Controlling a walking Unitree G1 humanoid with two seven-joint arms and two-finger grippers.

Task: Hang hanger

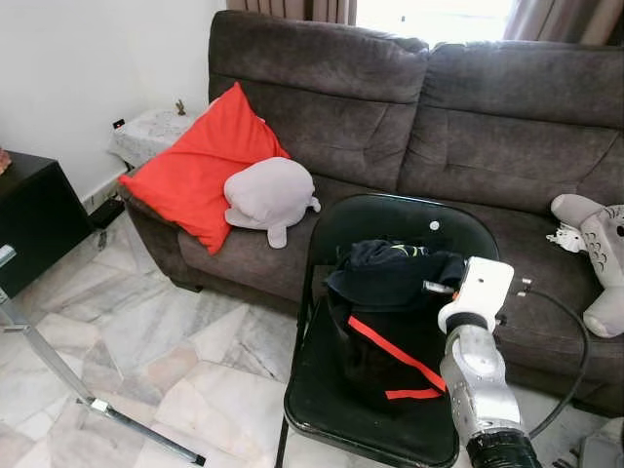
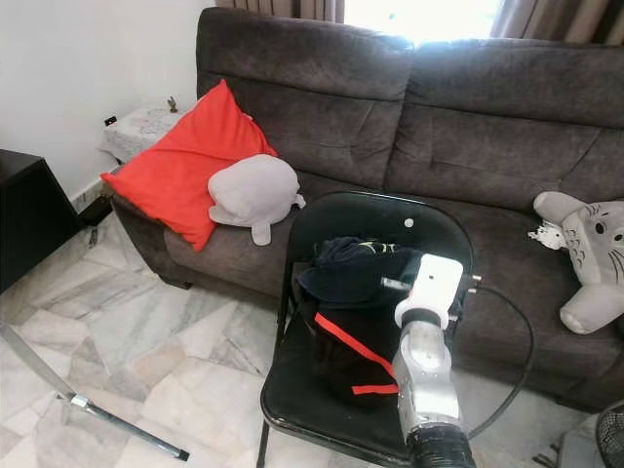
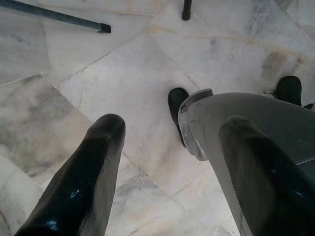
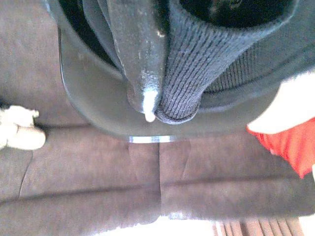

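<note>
Jaws of the right gripper [image 4: 157,105] are clamped on the dark knitted garment [image 1: 390,278] heaped on the black folding chair [image 1: 336,405]. Left gripper [image 3: 167,172] fingers are held wide apart above the marble floor [image 3: 123,73]

Home living room.
Dark brown sofa [image 1: 409,117] under curtained window [image 1: 429,12]; red cushion [image 1: 200,166], grey plush toys [image 1: 268,195] on seat; marble-tile floor [image 1: 146,361]; black folding chair [image 1: 390,322] piled with clothes [image 1: 390,292].

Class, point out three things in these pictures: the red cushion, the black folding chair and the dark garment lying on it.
red cushion [image 1: 200,171], left eye view, middle of its face.
black folding chair [image 1: 390,219], left eye view, bare backrest.
dark garment [image 1: 385,283], left eye view, bunched upper fold.
</note>
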